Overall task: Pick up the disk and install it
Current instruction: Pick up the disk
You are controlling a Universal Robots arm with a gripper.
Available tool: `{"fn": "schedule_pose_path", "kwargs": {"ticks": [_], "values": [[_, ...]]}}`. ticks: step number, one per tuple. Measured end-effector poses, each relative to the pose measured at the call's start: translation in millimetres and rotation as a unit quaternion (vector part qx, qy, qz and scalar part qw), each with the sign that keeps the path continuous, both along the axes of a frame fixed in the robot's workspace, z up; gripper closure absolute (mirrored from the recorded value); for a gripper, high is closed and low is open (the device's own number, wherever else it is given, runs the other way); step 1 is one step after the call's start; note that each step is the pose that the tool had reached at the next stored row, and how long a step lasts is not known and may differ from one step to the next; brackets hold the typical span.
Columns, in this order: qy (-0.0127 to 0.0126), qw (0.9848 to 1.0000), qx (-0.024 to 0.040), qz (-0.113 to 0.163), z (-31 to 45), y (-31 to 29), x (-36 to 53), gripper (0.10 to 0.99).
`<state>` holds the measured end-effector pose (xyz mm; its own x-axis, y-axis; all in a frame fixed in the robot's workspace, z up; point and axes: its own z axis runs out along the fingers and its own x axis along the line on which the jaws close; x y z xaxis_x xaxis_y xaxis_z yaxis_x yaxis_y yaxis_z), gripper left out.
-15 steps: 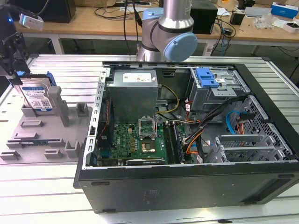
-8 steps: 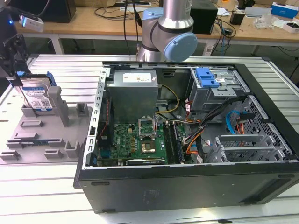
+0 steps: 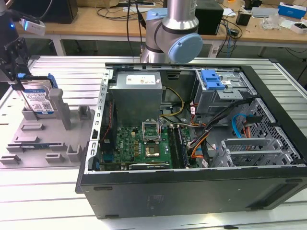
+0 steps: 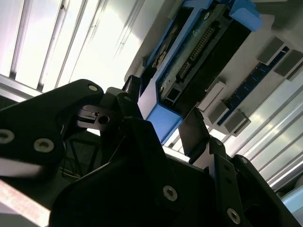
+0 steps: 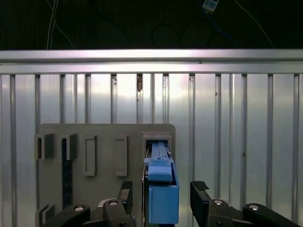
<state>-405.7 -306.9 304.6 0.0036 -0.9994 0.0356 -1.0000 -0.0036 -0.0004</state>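
In the second wrist view, the black gripper [image 4: 163, 111] fills the foreground, with its two fingers [image 4: 136, 111] spread to either side of the disk [image 4: 222, 42]. The disk stands on edge between them and runs away from the camera. Its dark circuit-board face is turned into sight, with a row of connector pins [image 4: 196, 45] along it. A blue frame [image 4: 163, 124] wraps its near corner and far end. One finger seems to lie close against the frame, though glare makes contact hard to judge. A sliver of light separates the other finger from it. Beside the disk is a grey holder [image 4: 265, 61] with slots, resting on a ribbed metal table [image 4: 47, 38].
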Motion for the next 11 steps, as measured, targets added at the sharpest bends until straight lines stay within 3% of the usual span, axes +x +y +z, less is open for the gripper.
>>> {"fn": "schedule_pose_path", "kwargs": {"ticks": [5, 7, 11], "values": [[0.0, 1.0, 0.0, 0.0, -1.6, 0.0, -0.4, 0.498], [0.0, 1.0, 0.0, 0.0, -2.4, 0.0, -0.5, 0.635], [0.0, 1.0, 0.0, 0.0, -3.6, 0.0, -0.6, 0.635]]}}
